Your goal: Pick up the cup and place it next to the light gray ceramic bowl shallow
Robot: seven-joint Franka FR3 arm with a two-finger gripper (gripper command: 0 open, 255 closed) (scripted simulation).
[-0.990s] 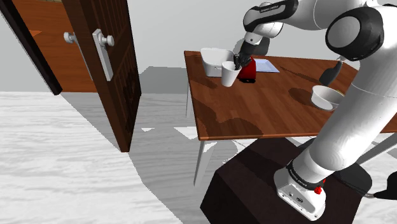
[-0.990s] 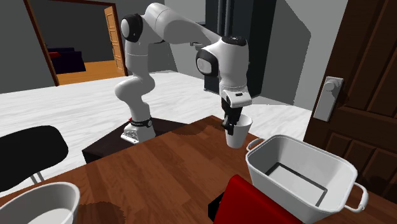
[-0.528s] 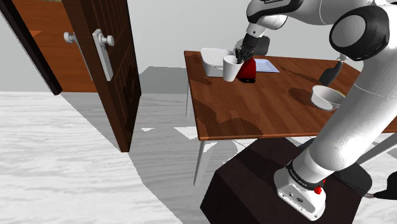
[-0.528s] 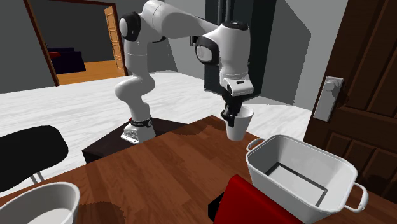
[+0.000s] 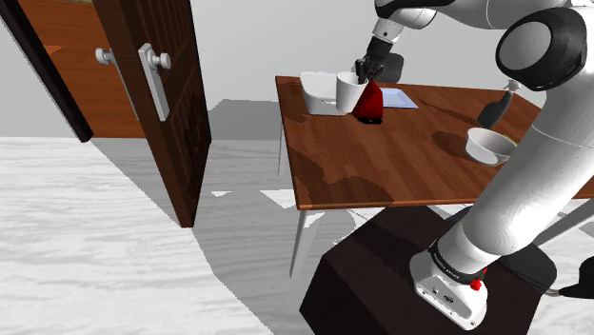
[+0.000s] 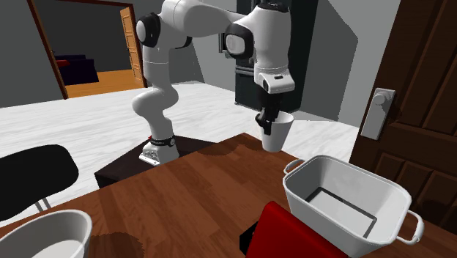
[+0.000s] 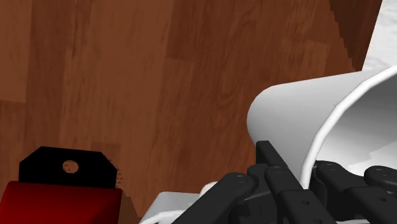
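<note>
Lower left, one pale shallow bowl [image 6: 77,231] on the wooden counter [image 6: 183,192] | lower right, one red object [image 6: 282,233] and one white two-handled tub [image 6: 322,211] | centre, beyond them, one white cup [image 6: 275,135] aloft over the counter's far edge, hand [image 6: 268,126] pinched onto its rim wall | cup likely light, rigid, slick; rim grip suits, though it may swing.

table top [image 5: 381,162] reads as warm brown wood, grain clear, a soft sheen on it. the cup [image 6: 282,136] is plain white, smooth, matt. gripper [image 6: 267,124] is flat black, no shine. door [image 5: 181,143] is dark grained wood, floor [image 5: 95,247] pale and streaked.
</note>
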